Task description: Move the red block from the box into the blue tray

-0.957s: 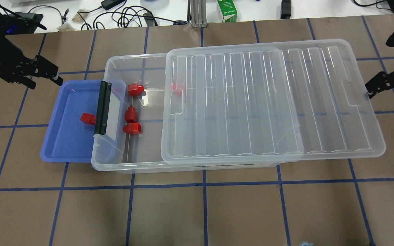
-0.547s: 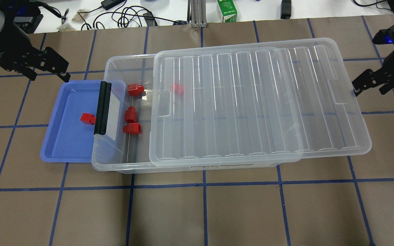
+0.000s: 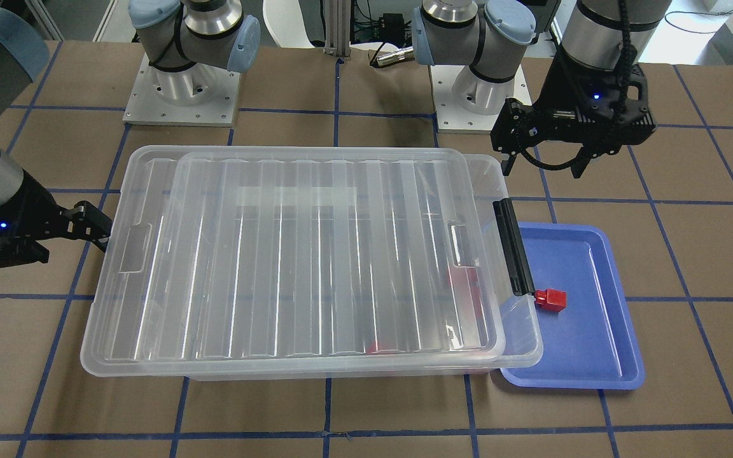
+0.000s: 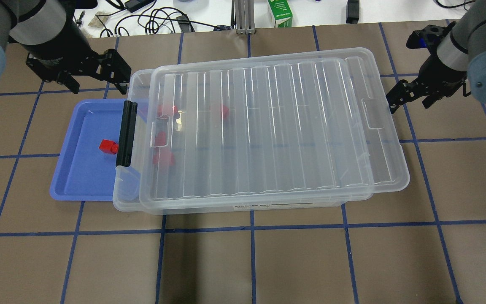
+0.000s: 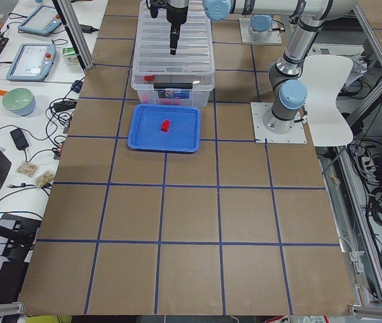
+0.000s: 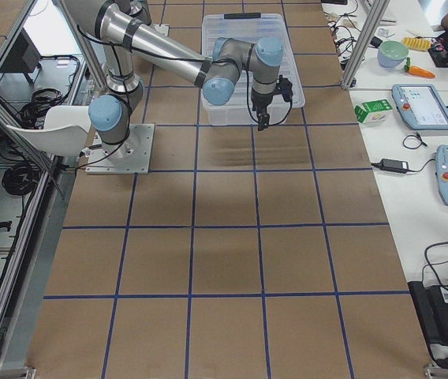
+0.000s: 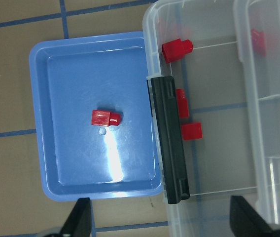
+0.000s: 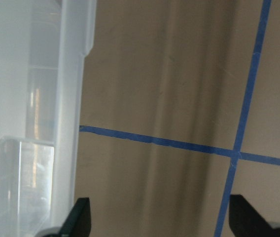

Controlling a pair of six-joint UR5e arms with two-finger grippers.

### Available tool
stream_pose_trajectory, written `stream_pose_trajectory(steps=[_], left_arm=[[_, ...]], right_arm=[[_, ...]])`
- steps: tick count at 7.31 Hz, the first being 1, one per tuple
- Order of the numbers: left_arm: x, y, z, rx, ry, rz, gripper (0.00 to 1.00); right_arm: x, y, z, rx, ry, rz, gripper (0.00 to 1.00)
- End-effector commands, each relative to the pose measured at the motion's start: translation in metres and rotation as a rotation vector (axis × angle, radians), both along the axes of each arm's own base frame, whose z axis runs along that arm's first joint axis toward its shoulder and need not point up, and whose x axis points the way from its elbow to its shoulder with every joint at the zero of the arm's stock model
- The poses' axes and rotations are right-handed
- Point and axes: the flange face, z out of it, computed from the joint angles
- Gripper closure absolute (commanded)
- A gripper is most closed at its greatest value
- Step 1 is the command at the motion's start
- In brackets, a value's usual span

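Observation:
One red block [image 4: 108,146] lies in the blue tray [image 4: 78,177], which sits at the box's [image 4: 125,198] latch end; it also shows in the left wrist view [image 7: 105,118]. Several more red blocks [image 4: 168,111] lie inside the box, blurred under the clear lid [image 4: 268,126] that covers almost all of it. My left gripper [image 4: 98,86] is open and empty, above the table behind the tray and the box's corner. My right gripper [image 4: 409,103] is open and empty, one fingertip [image 3: 102,236] against the lid's far short end.
The black latch bar [image 4: 127,133] overhangs the tray's inner edge. A green carton [image 4: 280,12], cables and a metal post stand beyond the table's back edge. Brown table with blue tape lines lies in front of the box.
The lid has slid left over the box and now covers the loose blocks. My right gripper followed its end leftward. My left gripper moved right and back, towards the box's corner.

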Motion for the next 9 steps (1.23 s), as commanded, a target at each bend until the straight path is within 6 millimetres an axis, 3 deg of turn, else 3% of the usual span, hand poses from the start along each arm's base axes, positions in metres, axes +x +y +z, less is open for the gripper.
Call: stream_pose_trajectory(steps=[1,3,5,6,7,9], left_arm=[[-0.008,-0.012,0.02,-0.026,0.023,0.005,0.0],[0.013,-0.024,0.03,-0.011,0.022,0.047,0.0],[0.012,-0.026,0.019,0.018,0.027,0.045,0.0],[0.007,-0.023,0.012,0.032,0.026,0.037,0.0],[0.006,-0.017,0.003,0.05,0.026,0.035,0.0],[0.002,-0.016,0.001,0.051,0.026,0.026,0.0]], right_arm=[[0.04,0.0,0.001,-0.01,0.014,0.033,0.0],[0.041,-0.001,0.001,-0.011,0.013,0.034,0.0],[0.039,-0.007,0.01,-0.03,0.019,0.043,0.0],[0.033,-0.012,0.034,-0.067,0.037,0.037,0.0],[0.034,-0.009,0.08,-0.117,0.049,0.034,0.0],[0.041,0.026,0.153,-0.075,0.047,0.022,0.0]])
